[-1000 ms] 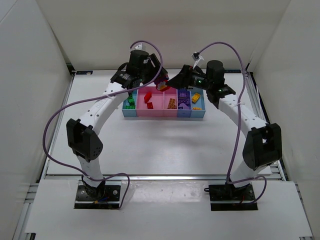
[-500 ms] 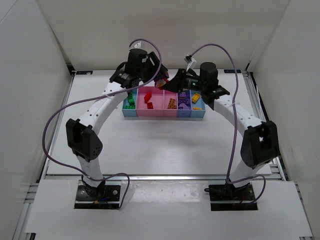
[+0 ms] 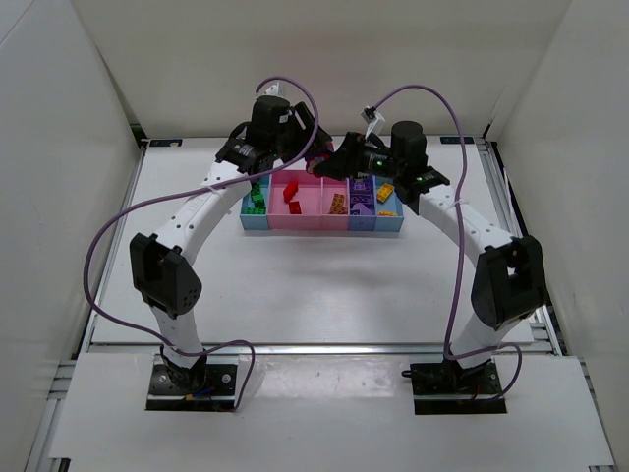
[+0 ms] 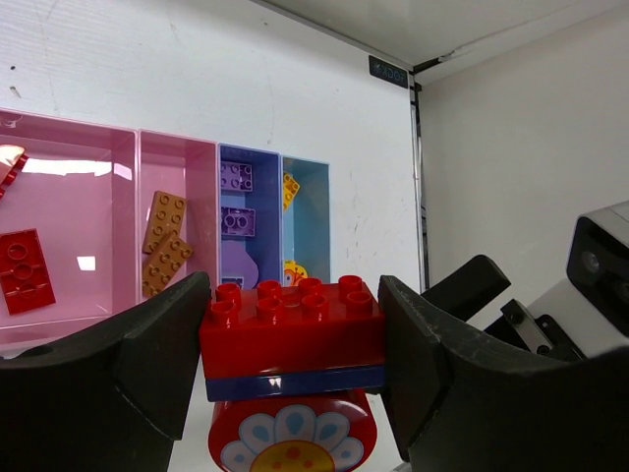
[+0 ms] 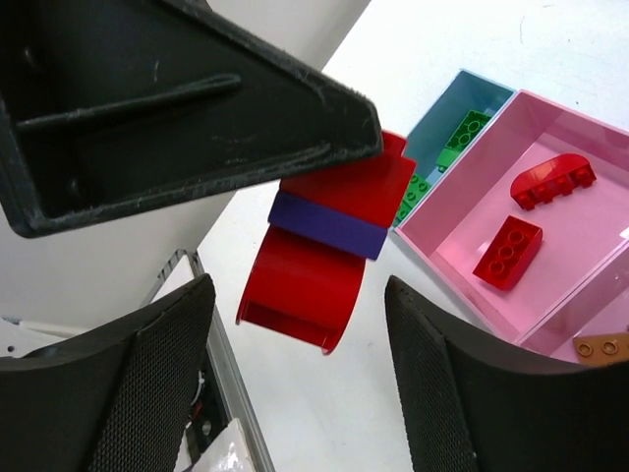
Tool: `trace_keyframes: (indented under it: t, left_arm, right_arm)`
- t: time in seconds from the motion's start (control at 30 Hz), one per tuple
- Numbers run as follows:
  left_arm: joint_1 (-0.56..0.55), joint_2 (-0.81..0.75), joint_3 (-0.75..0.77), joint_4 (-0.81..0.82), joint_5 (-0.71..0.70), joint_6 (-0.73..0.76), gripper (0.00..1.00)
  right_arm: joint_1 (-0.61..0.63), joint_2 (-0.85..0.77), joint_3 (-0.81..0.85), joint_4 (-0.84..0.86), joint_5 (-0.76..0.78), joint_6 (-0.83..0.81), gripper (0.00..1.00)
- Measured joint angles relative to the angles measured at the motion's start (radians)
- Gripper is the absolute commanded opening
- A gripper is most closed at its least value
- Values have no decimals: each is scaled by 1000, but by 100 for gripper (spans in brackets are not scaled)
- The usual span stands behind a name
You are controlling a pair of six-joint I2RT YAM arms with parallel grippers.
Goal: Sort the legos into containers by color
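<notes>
My left gripper (image 4: 295,339) is shut on a stack of legos (image 4: 293,324): a red brick, a thin dark blue plate and a rounded red piece with a flower print. It holds the stack above the table behind the containers (image 3: 319,228). In the top view the left gripper (image 3: 316,162) and the right gripper (image 3: 343,157) nearly meet. My right gripper (image 5: 295,393) is open and empty, with the stack (image 5: 329,241) just ahead of its fingertips. The bins hold green bricks (image 5: 447,147), red bricks (image 5: 508,253), orange plates (image 4: 162,246), purple bricks (image 4: 239,221) and yellow-orange pieces (image 4: 291,189).
The left gripper's black finger (image 5: 177,98) fills the top of the right wrist view. The right arm's finger and camera (image 4: 595,261) stand close at the right of the left wrist view. White enclosure walls (image 3: 59,147) ring the table, and a metal rail (image 5: 211,393) runs along its edge.
My right gripper has moved left, behind the bins, up to the stack held by my left gripper. The left gripper has barely moved.
</notes>
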Motion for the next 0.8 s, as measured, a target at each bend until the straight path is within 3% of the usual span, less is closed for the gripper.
trace_keyframes:
  t: [0.03,0.23,0.33,0.43,0.8]
  left_arm:
    - [0,0,0,0,4,-1,10]
    - [0,0,-5,5,26,-7,10]
    - [4,0,-21,29,22,-8,10]
    - [8,-1,-31,35,19,-7,10]
    - [10,-1,-31,30,-119,71,10]
  right_arm:
    - [0,1,2,0,0,2,72]
    - [0,13,10,2,2,3,44]
    - [0,23,14,-8,-2,3,16]
    - [0,36,18,-8,0,1,0]
    - [35,16,3,-7,8,-52,0]
